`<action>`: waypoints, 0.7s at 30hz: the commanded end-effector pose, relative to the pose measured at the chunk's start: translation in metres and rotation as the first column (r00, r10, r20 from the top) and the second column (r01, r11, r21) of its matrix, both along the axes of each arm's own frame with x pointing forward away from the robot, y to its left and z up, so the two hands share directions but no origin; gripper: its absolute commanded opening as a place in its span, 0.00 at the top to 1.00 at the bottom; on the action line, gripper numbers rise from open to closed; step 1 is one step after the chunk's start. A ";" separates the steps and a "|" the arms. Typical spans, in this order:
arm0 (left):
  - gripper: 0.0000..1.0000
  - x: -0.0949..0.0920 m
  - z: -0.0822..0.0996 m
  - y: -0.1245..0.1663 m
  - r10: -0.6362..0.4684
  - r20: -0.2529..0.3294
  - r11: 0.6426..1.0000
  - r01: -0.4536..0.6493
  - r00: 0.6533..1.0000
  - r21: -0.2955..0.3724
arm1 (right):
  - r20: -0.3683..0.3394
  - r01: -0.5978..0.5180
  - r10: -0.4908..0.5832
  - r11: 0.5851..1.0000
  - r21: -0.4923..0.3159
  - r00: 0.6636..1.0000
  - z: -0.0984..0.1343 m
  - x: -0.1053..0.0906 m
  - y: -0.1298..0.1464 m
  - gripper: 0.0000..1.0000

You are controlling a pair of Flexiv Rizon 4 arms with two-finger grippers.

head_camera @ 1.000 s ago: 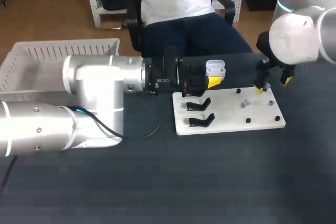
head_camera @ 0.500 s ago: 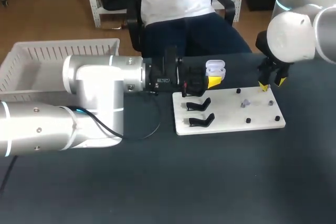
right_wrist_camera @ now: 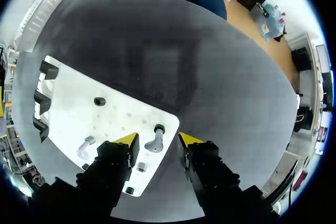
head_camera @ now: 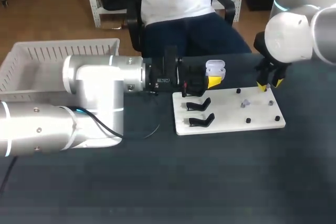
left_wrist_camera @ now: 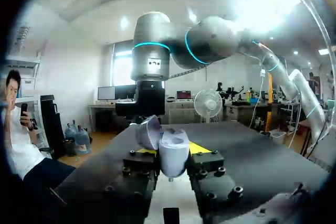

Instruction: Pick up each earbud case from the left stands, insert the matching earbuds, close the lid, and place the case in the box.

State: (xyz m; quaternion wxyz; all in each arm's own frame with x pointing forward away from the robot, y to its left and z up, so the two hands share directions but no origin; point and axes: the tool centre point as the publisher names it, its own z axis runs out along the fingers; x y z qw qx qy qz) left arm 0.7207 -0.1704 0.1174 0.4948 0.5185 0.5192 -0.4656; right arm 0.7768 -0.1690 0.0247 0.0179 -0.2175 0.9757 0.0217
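One earbud (right_wrist_camera: 155, 142) between wide-apart right fingers (right_wrist_camera: 127, 141), apparently untouched; case (left_wrist_camera: 173, 153) inside tight left fingers (left_wrist_camera: 202, 148).

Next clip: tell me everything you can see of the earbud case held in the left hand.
The earbud case is small, rounded and pale, and looks like smooth glossy plastic. Its hinged lid stands open, tipped back from the body. The left hand is shut on the body, with a yellow-tipped finger on each side. It holds the case off the table, near the middle of the far edge of the white board. Nothing else touches it. Whether earbuds are inside cannot be told.
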 end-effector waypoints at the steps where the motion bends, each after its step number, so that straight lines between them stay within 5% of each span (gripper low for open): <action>1: 1.00 0.002 0.000 0.000 -0.005 -0.002 1.000 0.005 1.000 0.003 | 0.011 0.008 -0.008 1.000 -0.010 1.000 0.001 -0.005 0.001 0.57; 21: 1.00 0.002 0.000 0.000 -0.005 -0.002 1.000 0.005 1.000 0.003 | 0.008 0.012 -0.012 1.000 -0.008 1.000 -0.001 -0.005 0.000 0.58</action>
